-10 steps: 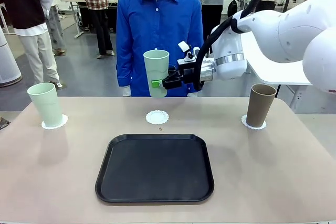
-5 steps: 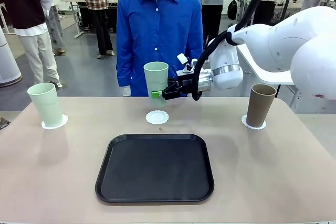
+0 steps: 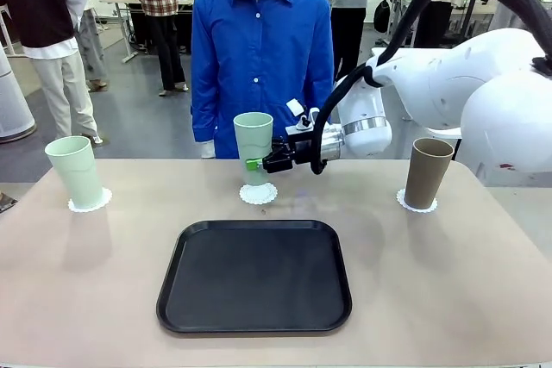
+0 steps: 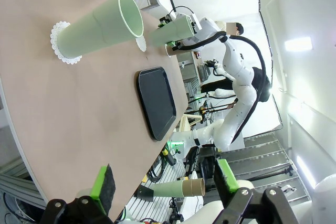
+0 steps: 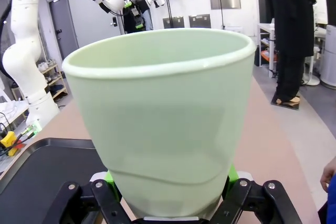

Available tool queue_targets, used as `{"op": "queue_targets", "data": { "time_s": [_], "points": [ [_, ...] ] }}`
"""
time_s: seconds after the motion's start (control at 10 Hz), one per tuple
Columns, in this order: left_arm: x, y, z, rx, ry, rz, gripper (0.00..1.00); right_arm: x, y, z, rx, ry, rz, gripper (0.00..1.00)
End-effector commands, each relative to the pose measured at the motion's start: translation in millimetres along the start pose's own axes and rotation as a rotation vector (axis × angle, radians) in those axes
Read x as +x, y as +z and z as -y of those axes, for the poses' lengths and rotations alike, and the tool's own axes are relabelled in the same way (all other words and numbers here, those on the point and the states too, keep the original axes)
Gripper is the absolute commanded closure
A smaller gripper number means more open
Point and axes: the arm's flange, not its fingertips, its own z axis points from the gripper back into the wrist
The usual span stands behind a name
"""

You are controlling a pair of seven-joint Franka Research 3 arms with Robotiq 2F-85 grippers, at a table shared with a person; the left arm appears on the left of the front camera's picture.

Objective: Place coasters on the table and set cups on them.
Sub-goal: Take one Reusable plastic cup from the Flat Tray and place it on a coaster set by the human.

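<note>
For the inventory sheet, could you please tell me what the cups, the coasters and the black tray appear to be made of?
Mint cup in the right end effector: probably matte plastic, with an even colour and soft sheen; ceramic is possible. The mint cup at the left looks the same. Brown cup: likewise matte, material unclear. Coasters: thin white paper with lacy, scalloped edges. Tray: black, likely plastic, with a faintly textured surface and moulded rim.

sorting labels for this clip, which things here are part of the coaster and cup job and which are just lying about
Part of the job:
- right gripper, shut on the middle mint cup
- middle coaster under that cup
- left mint cup on its coaster
- brown cup on its coaster
- table

Lying about:
- black tray
- left gripper, open, idle
</note>
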Motion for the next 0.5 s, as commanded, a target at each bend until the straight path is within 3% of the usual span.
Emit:
{"op": "queue_targets", "data": {
  "time_s": [0.0, 0.4],
  "points": [
    [-0.2, 0.5, 1.0, 0.011, 0.001, 0.003, 0.0, -3.1, 0.5, 11.2, 0.029, 0.013, 0.003, 0.18],
    [-0.2, 0.5, 1.0, 0.011, 0.001, 0.003, 0.0, -17.3, 1.3, 14.6, 0.061, -0.014, -0.007, 0.18]
  ]
}}
